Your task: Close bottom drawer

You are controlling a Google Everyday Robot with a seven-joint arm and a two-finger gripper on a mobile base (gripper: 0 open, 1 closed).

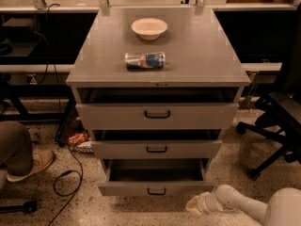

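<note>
The bottom drawer (pixel 155 188) is the lowest of three grey drawers in the cabinet. It is pulled out, its deep grey tray shows, and a small black pull handle (pixel 156 191) sits in the middle of its front panel. My gripper (pixel 192 205) is at the end of the white arm (pixel 244 205) coming in from the lower right. It is low near the floor, just below the right part of the drawer front, apart from it.
The middle drawer (pixel 156 149) and top drawer (pixel 157 115) also stand partly out. A white bowl (pixel 149 28) and a lying can (pixel 145 60) rest on the cabinet top. A person's leg and shoe (pixel 23 160) and a cable (pixel 66 180) are at left, an office chair (pixel 277 126) at right.
</note>
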